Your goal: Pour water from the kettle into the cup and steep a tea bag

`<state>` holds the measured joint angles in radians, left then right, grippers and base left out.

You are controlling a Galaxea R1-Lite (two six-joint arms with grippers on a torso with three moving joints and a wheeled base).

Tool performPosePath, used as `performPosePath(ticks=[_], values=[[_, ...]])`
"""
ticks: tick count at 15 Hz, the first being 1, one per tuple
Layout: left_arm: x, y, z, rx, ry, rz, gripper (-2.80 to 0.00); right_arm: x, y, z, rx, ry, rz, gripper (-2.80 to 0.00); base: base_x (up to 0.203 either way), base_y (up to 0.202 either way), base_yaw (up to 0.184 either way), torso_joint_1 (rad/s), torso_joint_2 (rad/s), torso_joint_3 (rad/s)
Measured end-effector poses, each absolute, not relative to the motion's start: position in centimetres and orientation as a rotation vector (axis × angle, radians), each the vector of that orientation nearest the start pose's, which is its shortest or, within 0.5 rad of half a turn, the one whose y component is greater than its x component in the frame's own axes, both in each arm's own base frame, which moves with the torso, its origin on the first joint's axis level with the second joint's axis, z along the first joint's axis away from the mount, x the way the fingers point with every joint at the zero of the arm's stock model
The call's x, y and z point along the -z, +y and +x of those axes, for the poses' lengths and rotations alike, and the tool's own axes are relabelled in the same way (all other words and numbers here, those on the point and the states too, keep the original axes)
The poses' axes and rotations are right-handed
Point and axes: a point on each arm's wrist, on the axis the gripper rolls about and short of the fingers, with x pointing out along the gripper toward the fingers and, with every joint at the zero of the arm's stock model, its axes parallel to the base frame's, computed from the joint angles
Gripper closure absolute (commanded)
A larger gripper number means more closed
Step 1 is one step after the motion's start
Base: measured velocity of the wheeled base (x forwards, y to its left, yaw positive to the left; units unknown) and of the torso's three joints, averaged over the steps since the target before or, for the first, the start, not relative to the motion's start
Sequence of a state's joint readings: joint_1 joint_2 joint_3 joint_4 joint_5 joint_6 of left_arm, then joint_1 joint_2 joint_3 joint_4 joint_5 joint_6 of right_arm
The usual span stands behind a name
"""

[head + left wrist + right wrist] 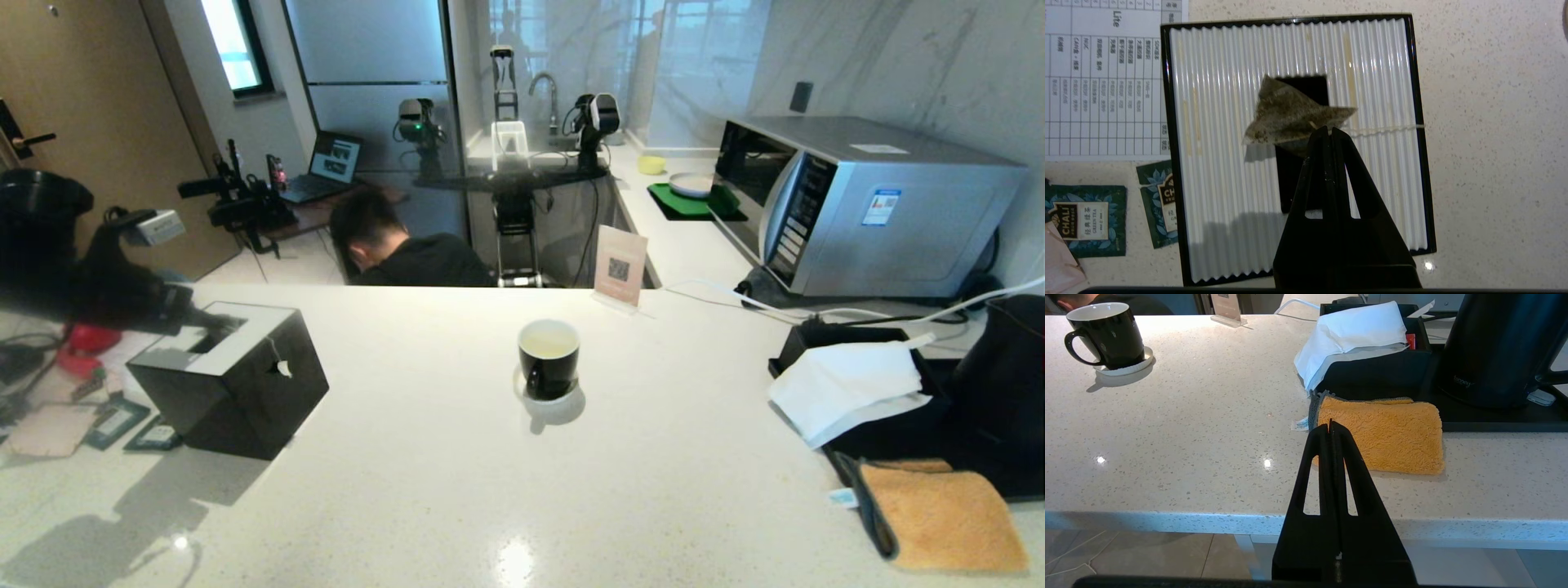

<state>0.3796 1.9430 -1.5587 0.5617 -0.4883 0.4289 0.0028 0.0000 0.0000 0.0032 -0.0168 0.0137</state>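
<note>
A kitchen used as a robot test space: a speckled stone counter (457, 490), a microwave (865, 204), a sink tap (545, 94), marble walls, plus camera rigs and a laptop (326, 163).

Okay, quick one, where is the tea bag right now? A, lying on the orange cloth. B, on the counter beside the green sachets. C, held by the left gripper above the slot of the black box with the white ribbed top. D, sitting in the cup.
C: the left wrist view shows the shut left gripper holding the tea bag over the dark slot in the black box, while the cup holds only liquid.
</note>
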Motion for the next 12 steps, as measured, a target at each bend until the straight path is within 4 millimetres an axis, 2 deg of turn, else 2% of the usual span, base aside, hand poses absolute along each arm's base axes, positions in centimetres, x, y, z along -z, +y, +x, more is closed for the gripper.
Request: performPosePath(ticks=[8, 12], values=[[-19.39, 12.23, 33.16, 0.301, 0.852, 0.008, 0.0, -7.52, -0.04, -2.28, 0.014, 0.003, 0.014, 0.0, 0.0, 0.0, 0.0, 0.0, 0.0, 0.0], [-20.32, 12.2, 33.24, 0.295, 0.822, 0.023, 0.0, -7.52, -0.04, -2.28, 0.014, 0.003, 0.014, 0.0, 0.0, 0.0, 0.0, 0.0, 0.0, 0.0]])
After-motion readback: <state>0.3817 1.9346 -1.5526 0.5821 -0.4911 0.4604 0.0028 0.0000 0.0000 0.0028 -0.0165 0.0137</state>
